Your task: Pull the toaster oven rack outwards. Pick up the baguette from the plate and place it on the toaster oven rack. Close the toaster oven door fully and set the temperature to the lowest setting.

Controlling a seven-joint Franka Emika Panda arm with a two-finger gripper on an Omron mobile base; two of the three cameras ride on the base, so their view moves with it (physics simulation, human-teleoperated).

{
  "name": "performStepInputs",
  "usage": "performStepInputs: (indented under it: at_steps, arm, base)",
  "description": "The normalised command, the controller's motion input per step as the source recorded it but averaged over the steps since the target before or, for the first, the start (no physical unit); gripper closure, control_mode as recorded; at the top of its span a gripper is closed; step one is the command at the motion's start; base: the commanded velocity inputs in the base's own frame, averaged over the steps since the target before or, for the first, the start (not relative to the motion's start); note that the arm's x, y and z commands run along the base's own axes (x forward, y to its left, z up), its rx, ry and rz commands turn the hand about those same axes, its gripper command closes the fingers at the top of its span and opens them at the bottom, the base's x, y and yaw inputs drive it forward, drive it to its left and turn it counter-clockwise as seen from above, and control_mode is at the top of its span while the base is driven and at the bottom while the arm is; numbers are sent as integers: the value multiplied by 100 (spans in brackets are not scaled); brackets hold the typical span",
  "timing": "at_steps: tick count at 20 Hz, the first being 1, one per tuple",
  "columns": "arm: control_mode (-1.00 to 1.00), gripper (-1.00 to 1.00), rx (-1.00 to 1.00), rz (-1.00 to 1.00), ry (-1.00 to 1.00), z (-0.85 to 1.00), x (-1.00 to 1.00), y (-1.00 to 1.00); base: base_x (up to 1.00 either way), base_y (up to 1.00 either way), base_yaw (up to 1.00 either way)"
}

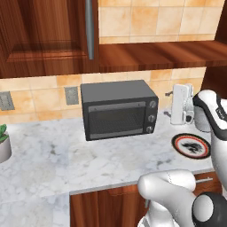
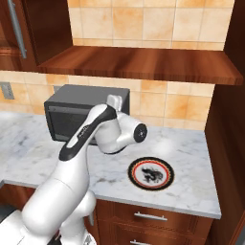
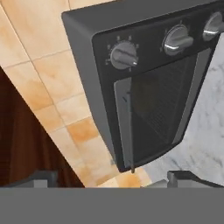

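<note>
- White-grey marble bench under wooden wall cabinets, tan tiled backsplash behind; the toaster oven is the landmark for this entry.
- Toaster oven: dark grey box standing on the bench, back to the tiles. Door shut upright against the front; thin bar handle along its top edge.
- Three round knobs in a column on the oven's front, on the side nearer the plate.
- Rack: cannot be made out clearly behind the dark glass; faint mesh texture at most in the hand view.
- Plate lies flat on the bench, forward of the oven and off to its knob side, well apart from it. Orange-red rim, white face, black pattern in the middle.
- Baguette: not made out on the plate.
- Pincer: two dark tips stand wide apart with nothing between them, released. It faces the oven's front from near, clear of the door.
- Hand view is rolled: oven appears tilted, knobs running along the top of the picture.
- White shape beyond the oven's knob side is the robot's own hand, held above the bench.
- Potted plant sits far off on the oven's opposite side.
</note>
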Motion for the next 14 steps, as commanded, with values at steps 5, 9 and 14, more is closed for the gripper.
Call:
performStepInputs:
  at_steps: [5,9,14]
  arm:
    - [-100,-100,49,-18,21,12,0,34]
    - [-100,-100,50,-31,39,3,0,31]
    - [-100,-100,57,-32,54,22,-1,13]
  base:
    - [0,0,0]
    - [0,0,0]
    - [0,0,0]
